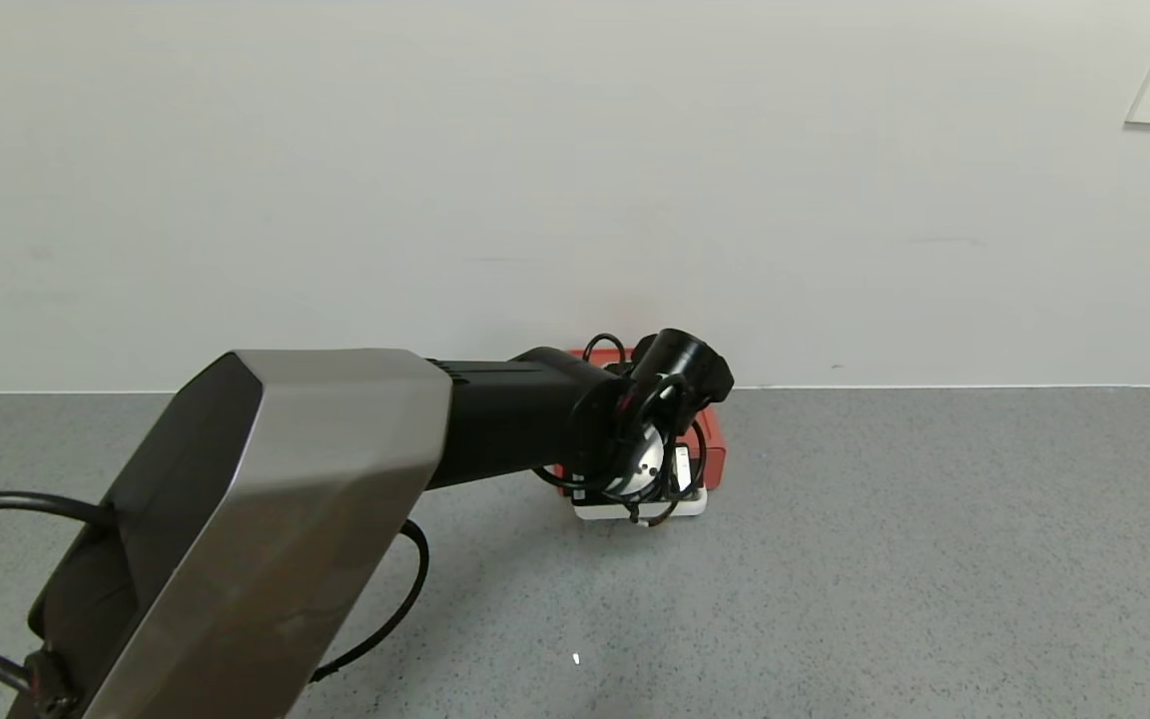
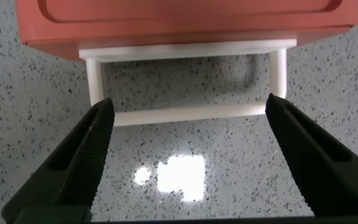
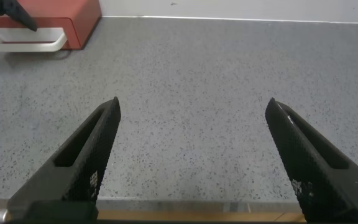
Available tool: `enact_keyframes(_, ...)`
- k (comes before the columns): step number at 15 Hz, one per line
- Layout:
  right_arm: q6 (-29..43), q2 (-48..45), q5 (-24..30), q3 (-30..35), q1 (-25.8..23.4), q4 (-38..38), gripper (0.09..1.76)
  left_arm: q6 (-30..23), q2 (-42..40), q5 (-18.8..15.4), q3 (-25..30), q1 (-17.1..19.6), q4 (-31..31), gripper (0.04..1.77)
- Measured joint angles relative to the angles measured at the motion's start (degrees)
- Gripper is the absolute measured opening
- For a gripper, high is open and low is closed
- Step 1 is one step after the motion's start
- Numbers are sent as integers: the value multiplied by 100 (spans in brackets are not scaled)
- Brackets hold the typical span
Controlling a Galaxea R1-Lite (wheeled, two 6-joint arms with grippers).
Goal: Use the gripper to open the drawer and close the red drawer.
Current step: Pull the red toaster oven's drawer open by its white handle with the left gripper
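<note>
Sitting at the far edge of the grey tabletop point(image 1: 934, 559) against the wall, the red drawer point(image 2: 185, 22) looks closed, with its white loop handle point(image 2: 185, 112) pointing to the near side. The left gripper point(image 2: 188, 115) hangs just in front, fingers point(image 2: 79, 155) wide apart and holding nothing. If they close beside the bar, they can slip off; a hard pull may drag the light box. The right gripper point(image 3: 191, 118), also wide open and empty, waits well apart to the right.
</note>
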Motion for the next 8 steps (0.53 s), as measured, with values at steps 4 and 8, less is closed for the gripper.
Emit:
enact_keyframes(4, -2, 0, 11, 5, 0, -23, 171, 35, 119, 179, 11, 0, -324, 175)
enact_keyframes(8, -2, 0, 11, 9, 0, -26, 171, 38, 244, 185, -2, 13, -379, 175)
